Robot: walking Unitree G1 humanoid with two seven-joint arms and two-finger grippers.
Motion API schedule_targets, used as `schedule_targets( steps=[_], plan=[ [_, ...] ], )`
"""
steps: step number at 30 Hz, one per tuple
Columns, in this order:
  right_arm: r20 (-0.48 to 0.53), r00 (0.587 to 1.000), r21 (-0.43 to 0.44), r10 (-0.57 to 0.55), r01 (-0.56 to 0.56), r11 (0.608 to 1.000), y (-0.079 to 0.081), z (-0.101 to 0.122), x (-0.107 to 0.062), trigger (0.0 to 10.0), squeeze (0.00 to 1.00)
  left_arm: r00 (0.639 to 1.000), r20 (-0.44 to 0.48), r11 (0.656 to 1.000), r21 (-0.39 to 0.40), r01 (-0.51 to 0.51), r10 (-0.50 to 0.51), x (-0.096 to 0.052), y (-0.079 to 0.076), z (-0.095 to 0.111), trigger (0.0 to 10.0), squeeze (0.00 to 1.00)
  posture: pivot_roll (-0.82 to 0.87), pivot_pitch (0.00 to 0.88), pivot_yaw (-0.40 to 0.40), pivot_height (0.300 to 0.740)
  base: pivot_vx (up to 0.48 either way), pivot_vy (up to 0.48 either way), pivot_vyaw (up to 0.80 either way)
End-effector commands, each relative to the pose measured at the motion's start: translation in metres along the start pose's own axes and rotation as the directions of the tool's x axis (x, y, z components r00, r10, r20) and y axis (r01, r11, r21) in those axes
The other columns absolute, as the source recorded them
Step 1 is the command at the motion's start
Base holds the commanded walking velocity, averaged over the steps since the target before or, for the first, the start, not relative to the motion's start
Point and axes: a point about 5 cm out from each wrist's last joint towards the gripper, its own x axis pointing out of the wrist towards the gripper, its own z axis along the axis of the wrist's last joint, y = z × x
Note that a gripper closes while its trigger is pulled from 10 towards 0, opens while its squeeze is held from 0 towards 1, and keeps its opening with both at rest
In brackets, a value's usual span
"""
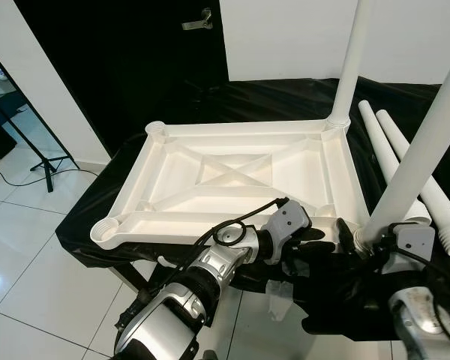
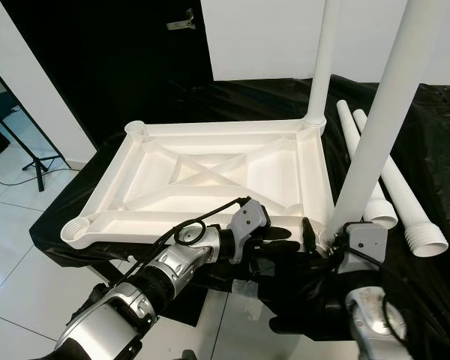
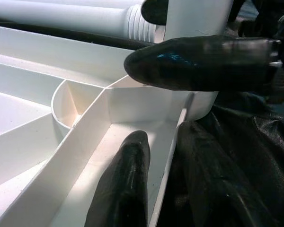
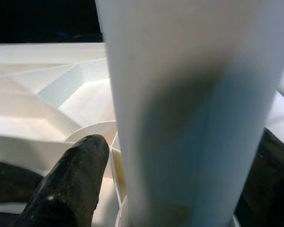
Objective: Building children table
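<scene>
While the white tabletop [image 1: 232, 176] lies upside down on a black-draped surface [image 1: 97, 202], ribs facing up, everything else sits around it. One white leg [image 1: 352, 60] stands upright in the tabletop's far right corner socket. A second leg [image 1: 424, 150] stands at the near right corner, and the right gripper [image 1: 360, 238] is open around its base, one black finger [image 4: 68, 182] showing beside the tube in the right wrist view. The left gripper [image 1: 315, 244] is at the tabletop's near edge, just beside that same corner; its fingers [image 3: 125, 189] are spread, one inside the rim channel and another outside the rim, clamping nothing that can be made out. Two loose legs [image 1: 409, 169] lie side by side on the cloth just right of the tabletop. The near left corner socket [image 1: 105, 231] and far left one [image 1: 155, 129] stand unfilled.
</scene>
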Motion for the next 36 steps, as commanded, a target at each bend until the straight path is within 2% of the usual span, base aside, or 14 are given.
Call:
schedule_targets(
  steps=[1, 6, 7, 9, 10, 18, 19, 22, 25, 29, 30, 34, 35, 36],
  plan=[
    [0.017, 0.996, -0.022, 0.087, -0.086, 0.996, 0.000, 0.003, 0.000, 10.0, 0.00, 0.980, -0.053, 0.981, -0.015, 0.191, -0.192, 0.002, -0.014, -0.009, 10.0, 0.00, 0.00, 0.000, 0.091, 0.740, 0.000, 0.000, 0.00],
    [0.004, 0.985, -0.053, 0.172, -0.172, 0.984, -0.001, 0.004, -0.001, 10.0, 0.00, 0.980, -0.053, 0.981, -0.015, 0.192, -0.193, 0.002, -0.014, -0.009, 10.0, 0.00, 0.01, 0.000, 0.091, 0.740, 0.000, 0.000, 0.00],
    [-0.015, 0.974, -0.062, 0.225, -0.225, 0.972, 0.000, 0.003, -0.002, 3.7, 0.00, 0.980, -0.052, 0.981, -0.014, 0.191, -0.191, 0.002, -0.013, -0.009, 10.0, 0.00, 0.01, 0.000, 0.090, 0.740, 0.000, 0.000, 0.00],
    [-0.015, 0.974, -0.062, 0.225, -0.225, 0.972, 0.000, 0.003, -0.002, 3.7, 0.00, 0.980, -0.052, 0.981, -0.014, 0.191, -0.191, 0.002, -0.013, -0.009, 10.0, 0.00, 0.01, 0.000, 0.090, 0.740, 0.000, 0.000, 0.00],
    [-0.036, 0.963, -0.066, 0.267, -0.269, 0.961, 0.000, 0.002, -0.004, 0.0, 0.00, 0.980, -0.052, 0.982, -0.014, 0.189, -0.190, 0.001, -0.013, -0.009, 10.0, 0.00, 0.01, 0.000, 0.090, 0.740, 0.000, 0.000, 0.00],
    [-0.115, 0.952, -0.055, 0.283, -0.290, 0.955, -0.002, -0.008, -0.008, 0.0, 0.00, 0.981, -0.055, 0.983, -0.015, 0.185, -0.186, 0.000, -0.012, -0.010, 10.0, 0.00, 0.01, 0.000, 0.092, 0.740, 0.000, 0.000, 0.00],
    [-0.130, 0.974, -0.030, 0.186, -0.191, 0.981, 0.002, -0.014, -0.007, 0.0, 0.00, 0.981, -0.054, 0.983, -0.015, 0.184, -0.185, 0.000, -0.012, -0.010, 10.0, 0.00, 0.01, 0.000, 0.090, 0.740, 0.000, 0.000, 0.00],
    [-0.131, 0.991, 0.008, 0.031, -0.031, 0.999, 0.011, -0.020, -0.006, 0.0, 0.00, 0.982, -0.051, 0.983, -0.014, 0.183, -0.183, 0.001, -0.012, -0.009, 10.0, 0.00, 0.01, 0.000, 0.091, 0.740, 0.000, 0.000, 0.00],
    [-0.094, 0.994, 0.019, -0.057, 0.059, 0.998, 0.020, -0.020, -0.004, 0.0, 0.00, 0.982, -0.051, 0.983, -0.012, 0.182, -0.182, 0.001, -0.012, -0.009, 10.0, 0.00, 0.02, 0.000, 0.091, 0.740, 0.000, 0.000, 0.00],
    [-0.075, 0.983, 0.013, -0.167, 0.168, 0.986, 0.017, -0.020, 0.001, 0.0, 0.00, 0.982, -0.054, 0.984, -0.011, 0.179, -0.180, 0.000, -0.011, -0.009, 10.0, 0.00, 0.02, 0.000, 0.094, 0.740, 0.000, 0.000, 0.00],
    [-0.083, 0.980, 0.015, -0.178, 0.180, 0.983, 0.014, -0.021, 0.002, 10.0, 0.00, 0.982, -0.056, 0.984, -0.012, 0.179, -0.180, -0.001, -0.012, -0.010, 10.0, 0.00, 0.02, 0.000, 0.095, 0.740, 0.000, 0.000, 0.00],
    [-0.097, 0.971, 0.024, -0.217, 0.220, 0.975, 0.006, -0.021, 0.006, 10.0, 0.00, 0.982, -0.060, 0.983, -0.014, 0.180, -0.181, -0.001, -0.012, -0.012, 10.0, 0.00, 0.02, 0.000, 0.093, 0.740, 0.000, 0.000, 0.00],
    [-0.086, 0.971, 0.028, -0.223, 0.226, 0.974, 0.005, -0.018, 0.007, 10.0, 1.00, 0.982, -0.053, 0.983, -0.020, 0.182, -0.183, -0.001, -0.012, -0.012, 10.0, 0.58, 0.02, 0.000, 0.092, 0.740, 0.000, 0.000, 0.00],
    [-0.086, 0.971, 0.028, -0.223, 0.226, 0.974, 0.005, -0.018, 0.007, 10.0, 1.00, 0.982, -0.053, 0.983, -0.020, 0.182, -0.183, -0.001, -0.012, -0.012, 10.0, 0.58, 0.02, 0.000, 0.092, 0.740, 0.000, 0.000, 0.00]
  ],
)
